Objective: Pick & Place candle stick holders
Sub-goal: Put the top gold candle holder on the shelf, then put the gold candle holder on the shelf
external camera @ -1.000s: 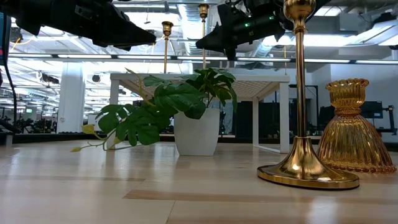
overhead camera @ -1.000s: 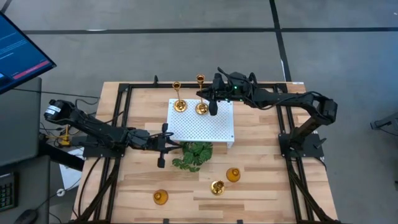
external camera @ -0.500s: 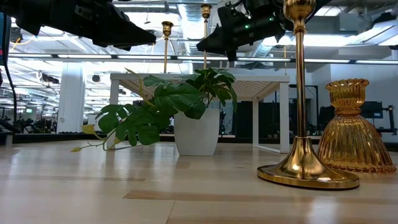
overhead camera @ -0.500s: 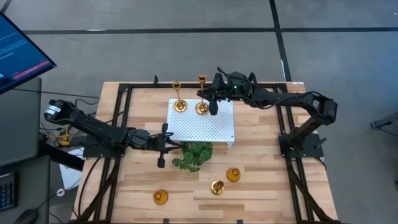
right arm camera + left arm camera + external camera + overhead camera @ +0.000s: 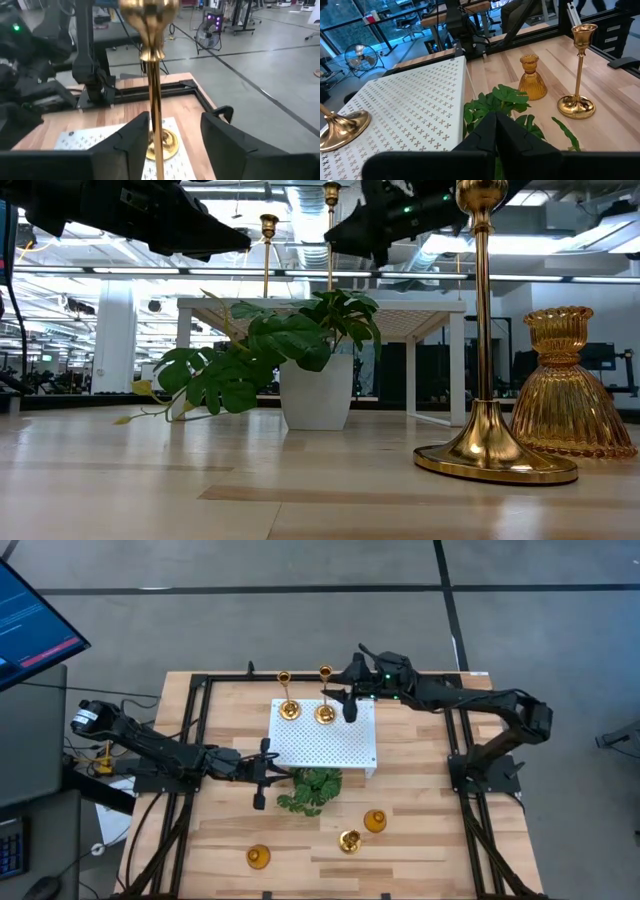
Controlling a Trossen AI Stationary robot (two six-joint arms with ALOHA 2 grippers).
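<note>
Two tall gold candle stick holders [image 5: 287, 698] [image 5: 325, 695] stand upright on their round bases on the white perforated platform [image 5: 330, 745]. My right gripper [image 5: 340, 703] is open beside the right one, whose thin stem [image 5: 154, 95] rises between its fingers, close to one finger [image 5: 131, 137]. On the near table stand another tall holder [image 5: 349, 840] and two short amber ones [image 5: 375, 821] [image 5: 259, 858]. My left gripper [image 5: 262, 778] hangs shut over the green plant [image 5: 310, 790], left of the platform's near edge. My right gripper stands open on either side of the tall holder's stem [image 5: 156, 120], coming level from the table's right side. The stem is close against one finger [image 5: 142, 127], and I cannot tell whether they touch. The holder stands upright by itself on the platform.
The potted plant [image 5: 300, 360] stands just before the platform's near edge. A black frame [image 5: 195, 700] runs around the tabletop. A monitor [image 5: 30, 625] stands off the table's left side. Bare wood lies at the near left [image 5: 200, 850].
My right gripper has opened, letting go of the tall holder's stem, and has drawn back a little toward the table's right edge. The holder stays upright on the platform.
</note>
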